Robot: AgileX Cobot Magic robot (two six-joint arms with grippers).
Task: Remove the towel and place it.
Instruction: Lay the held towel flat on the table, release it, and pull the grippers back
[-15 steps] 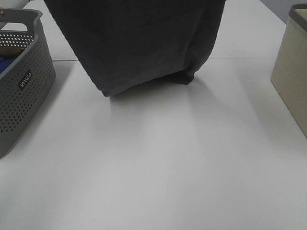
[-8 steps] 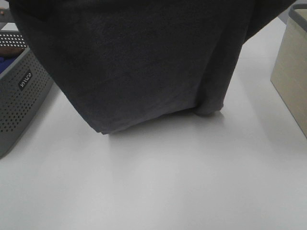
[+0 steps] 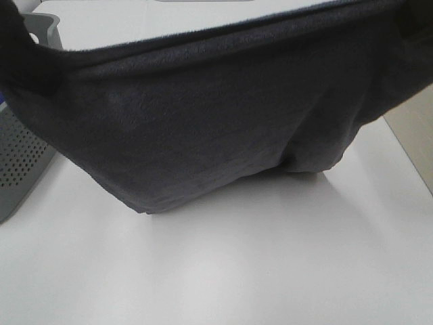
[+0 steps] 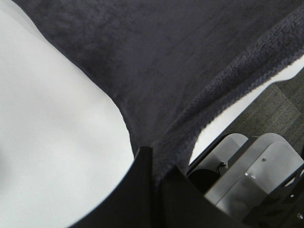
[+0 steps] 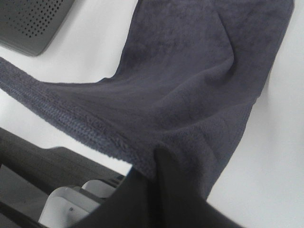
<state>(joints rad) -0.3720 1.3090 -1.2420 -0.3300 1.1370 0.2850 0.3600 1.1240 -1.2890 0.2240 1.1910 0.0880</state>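
Note:
The dark charcoal towel (image 3: 203,122) hangs stretched between both grippers and fills the upper half of the exterior high view; its lower edge rests on the white table (image 3: 237,271). My left gripper (image 4: 156,173) is shut on one upper corner of the towel (image 4: 180,61). My right gripper (image 5: 154,164) is shut on the other upper corner of the towel (image 5: 190,85). My left gripper's fingers show at the upper left of the exterior high view, where the towel reaches to the left and right edges of the frame.
A grey perforated basket (image 3: 20,159) stands at the table's left edge, partly hidden behind the towel, and shows again in the right wrist view (image 5: 33,21). A strip of a beige bin (image 3: 414,128) shows at the right edge. White table surface lies in front of the towel.
The towel has come toward the camera and spread wider, now spanning the whole frame. Its lower edge has slid nearer over the table. It now covers most of the basket and the beige bin.

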